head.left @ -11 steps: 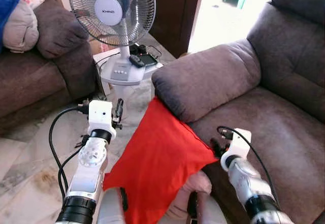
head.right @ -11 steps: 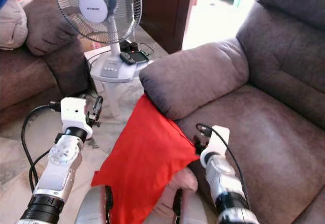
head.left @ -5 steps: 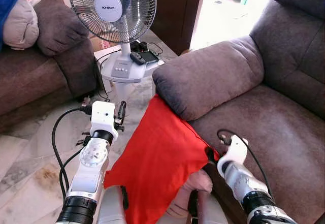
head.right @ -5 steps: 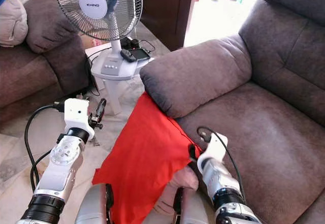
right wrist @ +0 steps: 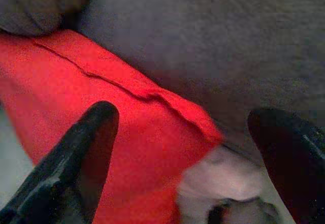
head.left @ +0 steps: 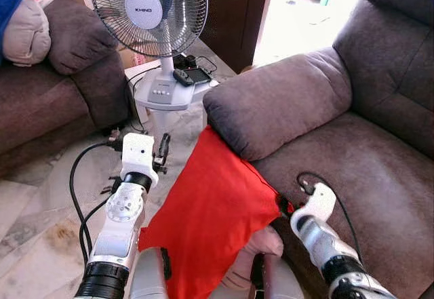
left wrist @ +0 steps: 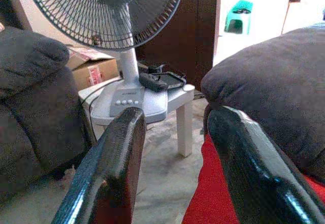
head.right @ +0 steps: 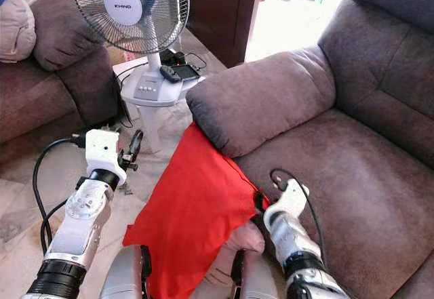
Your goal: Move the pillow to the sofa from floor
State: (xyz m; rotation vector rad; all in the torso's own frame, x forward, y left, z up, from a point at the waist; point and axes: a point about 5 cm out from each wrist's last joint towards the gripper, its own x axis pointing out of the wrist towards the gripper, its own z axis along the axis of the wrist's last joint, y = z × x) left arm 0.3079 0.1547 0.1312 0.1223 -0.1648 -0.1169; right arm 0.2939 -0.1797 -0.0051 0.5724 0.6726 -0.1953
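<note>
Pillow: red pillow [head.left: 217,217] leans against the sofa [head.left: 352,143] front, below the armrest.
Right claw [right wrist: 183,148]: fingers apart, at the pillow's corner (not gripping).
Left claw [left wrist: 175,163]: fingers apart, left of the pillow.

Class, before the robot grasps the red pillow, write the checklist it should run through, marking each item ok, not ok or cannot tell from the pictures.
1. Right gripper jaws open: ok, spread wide by the pillow's corner.
2. Red pillow within reach: ok, it leans against the sofa front, beside the right gripper.
3. Pillow already gripped: not ok, neither gripper has closed on it.
4. Left gripper ready: ok, jaws open, beside the pillow's left edge.
5. Sofa seat free for the pillow: ok, bare cushion.
6. Fan clear of the lift path: cannot tell.
</note>
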